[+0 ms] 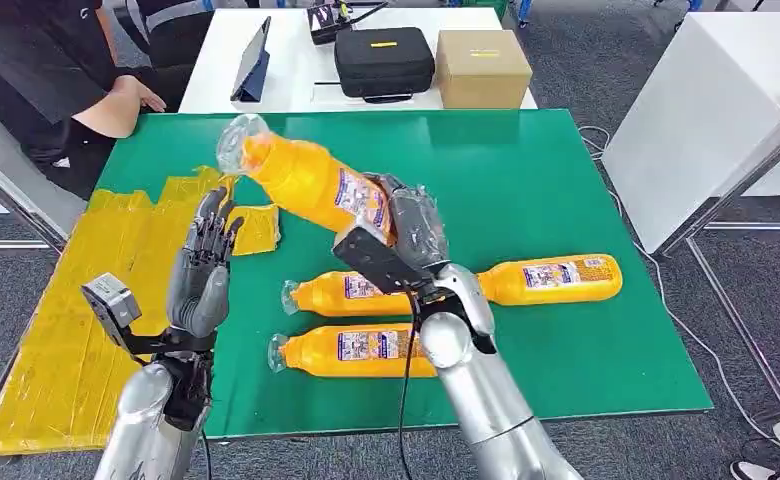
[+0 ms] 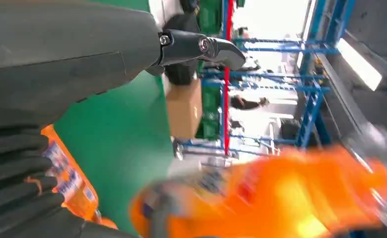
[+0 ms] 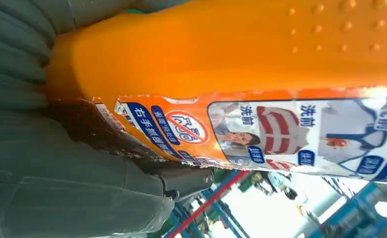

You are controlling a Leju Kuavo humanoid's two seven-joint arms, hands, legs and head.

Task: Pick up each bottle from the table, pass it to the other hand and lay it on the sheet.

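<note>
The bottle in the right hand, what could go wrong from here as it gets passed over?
The right hand grips the raised bottle near its base, so the long neck end hangs out tilted and could slip or swing. The left hand is open but apart from it; a mistimed release could drop it on the green mat, short of the yellow sheet.

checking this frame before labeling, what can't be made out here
- Held bottle: in the left wrist view it is a motion-blurred orange smear, label unreadable.
- Right robot hand: its fingers are only partly in view beside the bottle in the right wrist view.
- Bottle on the mat: its middle is hidden behind the right arm in the head view.
</note>
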